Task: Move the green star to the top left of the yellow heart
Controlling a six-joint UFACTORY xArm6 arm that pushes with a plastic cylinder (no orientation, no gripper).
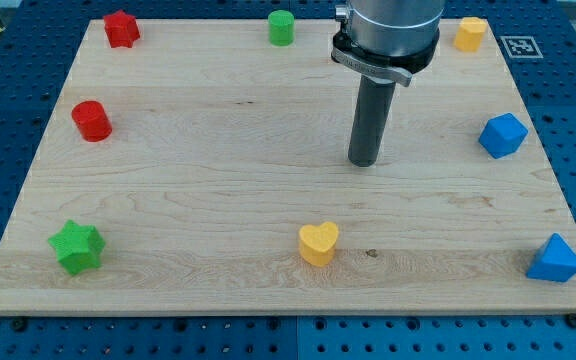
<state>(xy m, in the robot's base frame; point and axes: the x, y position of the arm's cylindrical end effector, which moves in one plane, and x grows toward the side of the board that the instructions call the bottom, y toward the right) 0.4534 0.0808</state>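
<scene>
The green star sits near the bottom left corner of the wooden board. The yellow heart sits at the bottom middle, far to the star's right. My tip rests on the board above and a little right of the heart, well apart from it and far from the star. It touches no block.
A red star is at the top left, a red cylinder at the left, a green cylinder at the top middle. A yellow block is at the top right. Two blue blocks stand along the right edge.
</scene>
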